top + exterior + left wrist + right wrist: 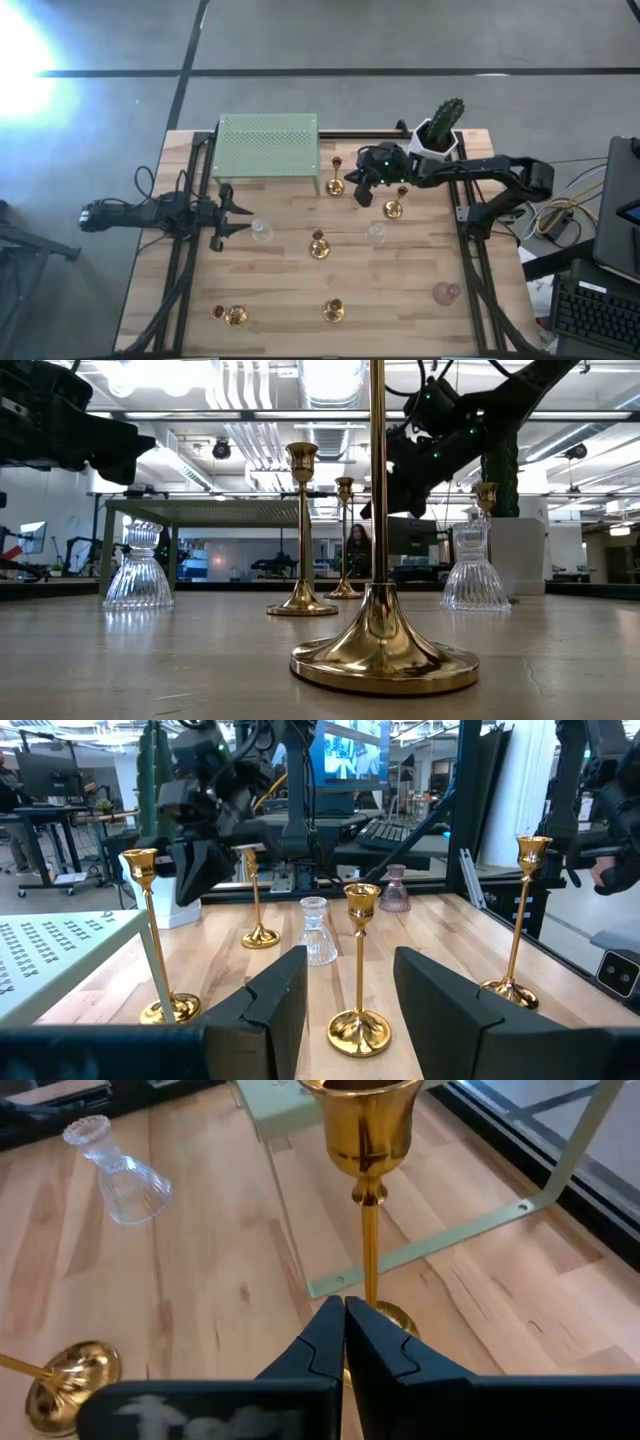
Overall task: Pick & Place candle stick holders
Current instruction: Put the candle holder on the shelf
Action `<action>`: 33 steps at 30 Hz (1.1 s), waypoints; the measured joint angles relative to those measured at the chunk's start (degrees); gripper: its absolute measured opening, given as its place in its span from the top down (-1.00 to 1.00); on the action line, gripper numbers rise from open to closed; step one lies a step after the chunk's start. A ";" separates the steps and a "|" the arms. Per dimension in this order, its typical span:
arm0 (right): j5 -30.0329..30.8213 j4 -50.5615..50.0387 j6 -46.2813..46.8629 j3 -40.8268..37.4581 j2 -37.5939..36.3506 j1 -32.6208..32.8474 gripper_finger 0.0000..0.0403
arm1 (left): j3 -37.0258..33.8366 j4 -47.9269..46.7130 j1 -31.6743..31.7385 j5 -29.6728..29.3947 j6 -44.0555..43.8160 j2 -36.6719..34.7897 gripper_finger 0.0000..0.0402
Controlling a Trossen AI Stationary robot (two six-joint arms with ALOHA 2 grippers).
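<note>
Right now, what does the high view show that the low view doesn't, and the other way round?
Only the high view: the pinkish glass holder near the right edge. Only the low view: a person in the room behind. Both: the white pot with a green cactus, the open left gripper, the perforated green metal shelf, the wooden table, gold metal candlesticks such as the central one and clear glass holders.

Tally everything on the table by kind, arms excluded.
gold candlesticks: 5
clear glass holders: 2
pink glass holder: 1
cactus pot: 1
green mesh rack: 1
Total: 10
</note>
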 joint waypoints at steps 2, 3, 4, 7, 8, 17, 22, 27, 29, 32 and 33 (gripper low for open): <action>0.00 -0.23 -0.52 0.02 0.25 0.00 0.96 | 0.00 0.00 0.02 0.02 -0.01 0.00 0.22; -0.02 -0.51 -0.67 -0.01 0.11 -0.02 0.96 | 0.00 0.00 0.02 0.02 0.00 0.00 0.22; -0.02 -0.69 -0.89 -0.01 -0.19 0.00 0.96 | 0.00 0.00 0.01 0.01 0.00 0.00 0.22; -0.02 -2.49 -1.35 0.02 -2.01 -0.02 0.96 | 0.00 0.00 0.02 0.00 -0.01 0.00 0.22; -0.02 -2.93 -1.61 0.02 -2.71 -0.02 0.96 | 0.00 0.00 0.00 0.02 0.00 0.00 0.22; -0.20 -3.05 -1.61 0.02 -5.02 -0.15 0.93 | 0.00 0.00 0.02 0.02 -0.02 0.00 0.22; -0.20 -2.94 -1.17 0.02 -3.37 -0.15 0.71 | -0.02 3.16 0.01 -0.50 2.20 0.00 0.22; -0.20 -2.26 -1.84 0.78 -2.32 -0.14 0.41 | -0.02 7.39 0.00 -0.70 2.58 0.00 0.22; -0.18 -0.64 -2.07 1.54 -1.66 -0.11 0.31 | -0.02 9.52 0.02 -0.68 1.66 0.00 0.22; -0.19 -0.58 -2.19 2.93 -0.42 -0.11 0.21 | -0.02 11.58 0.02 -0.68 -1.88 0.00 0.22; -0.17 -0.50 -2.28 3.24 0.09 -0.11 0.19 | -0.02 12.28 0.02 -0.68 -2.88 0.00 0.22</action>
